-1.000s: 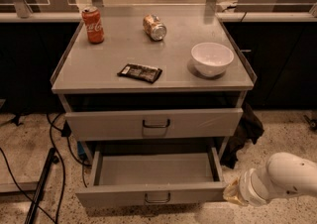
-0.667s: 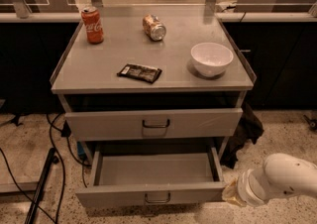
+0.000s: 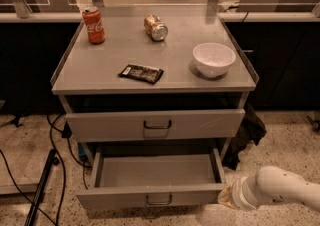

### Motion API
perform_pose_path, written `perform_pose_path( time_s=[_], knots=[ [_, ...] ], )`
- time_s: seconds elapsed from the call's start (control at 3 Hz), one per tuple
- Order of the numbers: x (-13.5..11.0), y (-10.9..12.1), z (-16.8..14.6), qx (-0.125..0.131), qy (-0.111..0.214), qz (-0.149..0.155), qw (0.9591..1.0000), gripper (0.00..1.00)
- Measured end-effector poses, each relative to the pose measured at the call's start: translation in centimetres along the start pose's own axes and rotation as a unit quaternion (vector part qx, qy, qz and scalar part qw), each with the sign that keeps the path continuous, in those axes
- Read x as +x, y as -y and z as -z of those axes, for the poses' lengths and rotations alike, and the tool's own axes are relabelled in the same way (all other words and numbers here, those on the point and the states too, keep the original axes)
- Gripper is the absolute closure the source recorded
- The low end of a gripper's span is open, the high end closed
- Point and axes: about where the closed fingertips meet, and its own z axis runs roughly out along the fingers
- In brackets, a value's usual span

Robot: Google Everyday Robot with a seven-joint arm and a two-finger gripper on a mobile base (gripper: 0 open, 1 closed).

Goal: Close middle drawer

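The middle drawer (image 3: 150, 196) is pulled far out of the grey cabinet. It has a low flat front with a small dark loop handle (image 3: 159, 200) and a plain grey, empty inside. My white arm (image 3: 280, 195) comes in from the lower right. Its gripper (image 3: 226, 198) sits right at the drawer's front right corner, at the height of the front panel. Whether it touches the panel cannot be told.
Above, the drawer with the taller front (image 3: 155, 125) stands slightly out. On the cabinet top (image 3: 110, 50) are a red cola can (image 3: 93, 25), a lying can (image 3: 156, 27), a dark snack packet (image 3: 141, 73) and a white bowl (image 3: 214, 59). Cables (image 3: 55, 170) and a dark cloth (image 3: 245, 135) lie on the floor.
My arm has moved slightly down and left, bringing the gripper closer to the drawer's front right corner. The drawer has not moved.
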Motion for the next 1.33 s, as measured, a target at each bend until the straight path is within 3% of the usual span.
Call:
perform_pose_path(
  time_s=[0.33, 0.67, 1.33],
  knots=[
    [0.2, 0.4, -3.0, -0.008, 0.036, 0.000, 0.9993, 1.00],
    [0.2, 0.5, -5.7, -0.021, 0.101, -0.005, 0.9947, 1.00],
    [0.1, 0.2, -6.0, -0.013, 0.107, 0.004, 0.9942, 1.00]
  ],
)
